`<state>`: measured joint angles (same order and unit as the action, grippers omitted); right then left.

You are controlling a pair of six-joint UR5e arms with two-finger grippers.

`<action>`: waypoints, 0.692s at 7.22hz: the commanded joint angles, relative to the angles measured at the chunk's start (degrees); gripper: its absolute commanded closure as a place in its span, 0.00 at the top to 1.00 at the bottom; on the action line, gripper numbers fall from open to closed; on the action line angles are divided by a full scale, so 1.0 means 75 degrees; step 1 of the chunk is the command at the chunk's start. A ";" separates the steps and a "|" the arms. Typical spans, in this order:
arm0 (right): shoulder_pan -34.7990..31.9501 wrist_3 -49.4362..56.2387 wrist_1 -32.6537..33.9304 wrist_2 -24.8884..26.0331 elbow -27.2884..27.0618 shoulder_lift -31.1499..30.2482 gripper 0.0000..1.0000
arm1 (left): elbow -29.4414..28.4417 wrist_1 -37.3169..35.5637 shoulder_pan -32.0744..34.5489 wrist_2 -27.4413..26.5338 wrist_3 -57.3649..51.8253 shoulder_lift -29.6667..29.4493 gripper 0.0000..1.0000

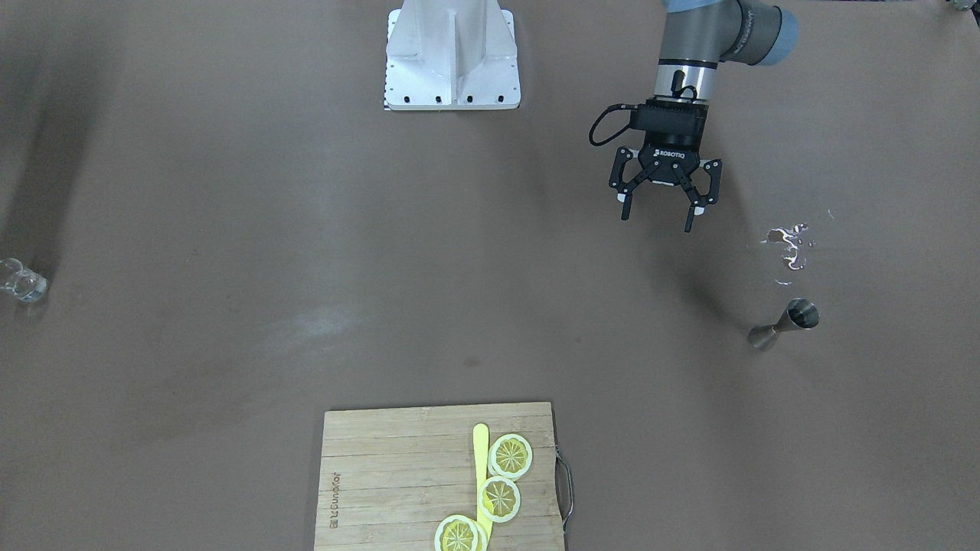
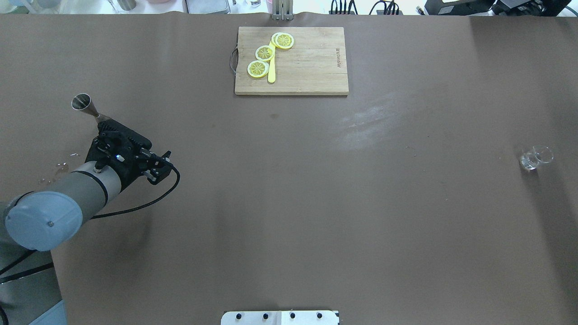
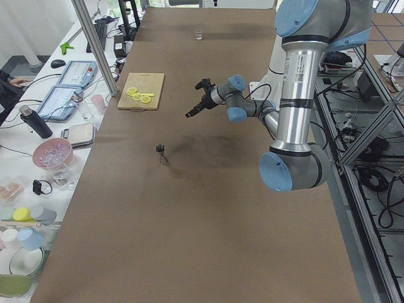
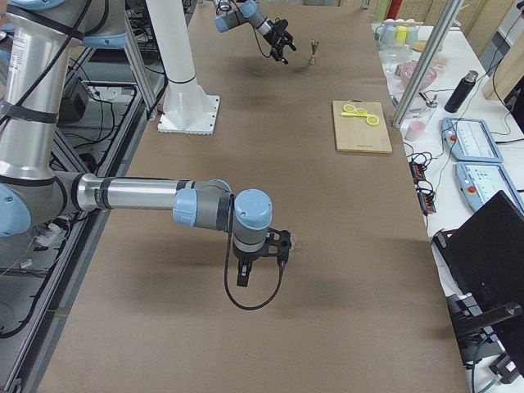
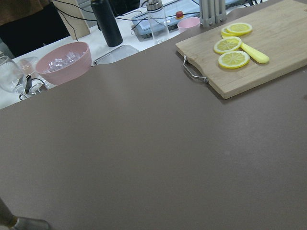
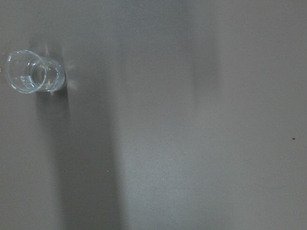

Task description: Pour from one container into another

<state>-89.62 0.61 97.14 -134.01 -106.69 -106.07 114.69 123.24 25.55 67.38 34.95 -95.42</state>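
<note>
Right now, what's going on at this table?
Nothing is held yet. The left gripper hangs open above the table, short of the steel jigger, which stands upright and untouched beside a small wet patch. The clear glass sits far off at the opposite end, in the right wrist camera's view. Pouring has not begun.

The small hourglass steel jigger (image 1: 782,327) is shiny, the short clear drinking glass (image 2: 536,157) glossy. The brown table covering (image 1: 268,252) looks matt (the rectangular cutting board (image 2: 307,67) is grained wood).
</note>
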 commanded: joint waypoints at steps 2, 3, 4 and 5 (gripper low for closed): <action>-0.0004 0.0000 0.0010 -0.0014 0.0011 -0.0002 1.00 | 0.0013 -0.0049 0.1323 0.2118 -0.1806 -0.0098 0.96; -0.0004 0.0000 0.0010 -0.0014 0.0011 -0.0002 1.00 | 0.0013 -0.0061 0.1839 0.2914 -0.2207 -0.0087 0.96; -0.0004 0.0000 0.0010 -0.0014 0.0011 -0.0002 1.00 | 0.0001 -0.0096 0.2412 0.3793 -0.2571 -0.0063 0.96; -0.0004 0.0000 0.0010 -0.0014 0.0011 -0.0014 1.00 | -0.0010 -0.0131 0.2975 0.4451 -0.3004 -0.0051 0.96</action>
<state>-89.65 0.62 97.21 -134.12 -106.61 -106.11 114.70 122.56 42.62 93.89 16.37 -95.93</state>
